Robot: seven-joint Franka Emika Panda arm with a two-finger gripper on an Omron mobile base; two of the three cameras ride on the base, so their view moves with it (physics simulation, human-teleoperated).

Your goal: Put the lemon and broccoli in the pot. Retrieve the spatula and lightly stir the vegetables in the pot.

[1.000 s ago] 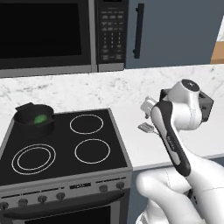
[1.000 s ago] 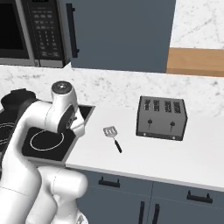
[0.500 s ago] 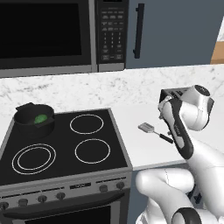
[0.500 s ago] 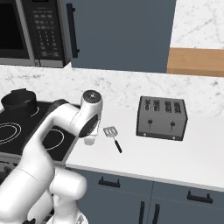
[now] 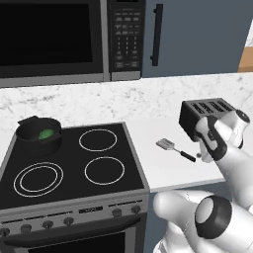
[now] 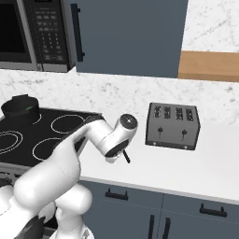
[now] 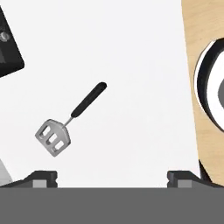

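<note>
Now, jaws: spread wide, empty, fingertips low in the hand view.
Spatula [image 7: 70, 120]: flat on the counter [image 7: 131, 65], centre-left, head lower left.
Pot [image 5: 38, 134]: left on the stove, broccoli [image 5: 46, 134] inside.
Risk: thin handle may slip if the jaws descend off-centre.

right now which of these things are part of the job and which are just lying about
Job: pot on the stove's back left burner; broccoli inside it; spatula flat on the counter, below the open pincer.

Lying about: toaster, microwave.
</note>
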